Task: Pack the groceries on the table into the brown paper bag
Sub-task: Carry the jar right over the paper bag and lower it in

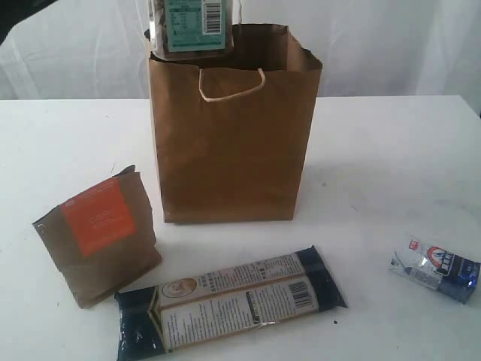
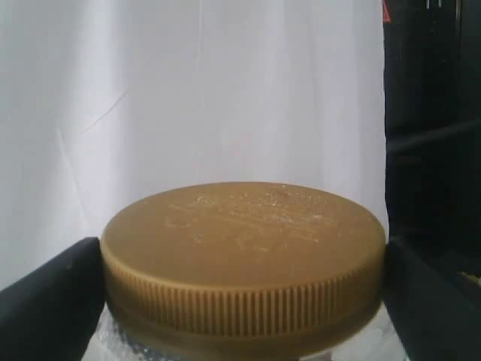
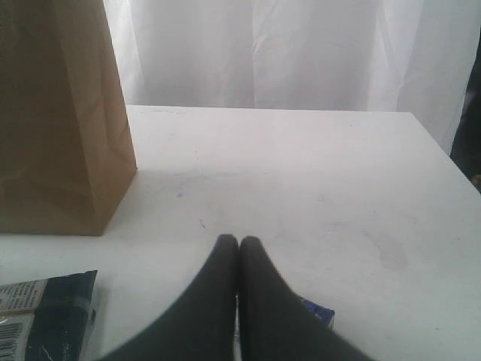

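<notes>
Left claw [image 2: 242, 297] pinched jar [image 1: 188, 26] by its ribbed lid [image 2: 240, 233], top centre, over bag [image 1: 233, 150]; likely heavy, breakable, slick below the lid.

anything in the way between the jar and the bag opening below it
Nothing visible. The jar, gripped by the left hand, hangs over the left side of the open mouth of the paper bag; its edge sits close to the left rim.

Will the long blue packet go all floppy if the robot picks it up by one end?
Probably not much: the long blue packet lies straight and even on the table, so its contents seem stiff. It looks flat, so a push would likely slide it, not roll it. Its shiny wrap may be slippery to pinch.
</notes>
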`<state>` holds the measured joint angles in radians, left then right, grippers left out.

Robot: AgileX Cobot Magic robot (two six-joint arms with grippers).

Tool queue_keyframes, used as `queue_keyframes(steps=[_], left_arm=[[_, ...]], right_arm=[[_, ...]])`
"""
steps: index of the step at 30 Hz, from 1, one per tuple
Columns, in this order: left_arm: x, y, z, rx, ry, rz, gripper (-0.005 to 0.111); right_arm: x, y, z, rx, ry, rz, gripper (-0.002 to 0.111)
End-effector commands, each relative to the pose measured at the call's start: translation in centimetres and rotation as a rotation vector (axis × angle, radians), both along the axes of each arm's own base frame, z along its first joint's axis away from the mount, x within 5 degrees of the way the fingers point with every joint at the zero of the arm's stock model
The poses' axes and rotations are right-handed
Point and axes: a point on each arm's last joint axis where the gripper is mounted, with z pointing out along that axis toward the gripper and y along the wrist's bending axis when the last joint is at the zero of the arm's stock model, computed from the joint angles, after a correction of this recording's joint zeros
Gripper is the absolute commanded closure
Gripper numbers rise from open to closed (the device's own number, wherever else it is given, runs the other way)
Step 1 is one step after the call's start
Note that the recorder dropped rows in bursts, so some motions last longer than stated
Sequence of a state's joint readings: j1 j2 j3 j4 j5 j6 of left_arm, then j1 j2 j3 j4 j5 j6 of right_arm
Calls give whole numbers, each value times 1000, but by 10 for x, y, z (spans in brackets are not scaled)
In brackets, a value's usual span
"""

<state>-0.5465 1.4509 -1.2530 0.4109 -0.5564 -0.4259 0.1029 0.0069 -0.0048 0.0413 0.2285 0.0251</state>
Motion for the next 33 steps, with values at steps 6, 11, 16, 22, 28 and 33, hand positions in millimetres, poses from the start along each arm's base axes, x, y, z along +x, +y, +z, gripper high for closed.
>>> queue_keyframes(steps=[6, 11, 16, 22, 28, 33], left_arm=[[4, -10, 10, 9, -96, -18, 107], [11, -14, 0, 20, -72, -19, 107], [13, -20, -5, 30, -56, -28, 107], [16, -23, -11, 30, -35, -33, 107], [16, -26, -16, 43, -4, -36, 107], [18, -25, -24, 94, 70, -6, 107]], right_arm=[[0, 0, -1, -6, -10, -5, 108], [0, 0, -1, -6, -10, -5, 108], [0, 0, -1, -6, -10, -5, 108], [0, 0, -1, -6, -10, -5, 108], [0, 0, -1, -6, -10, -5, 108], [0, 0, -1, -6, -10, -5, 108]])
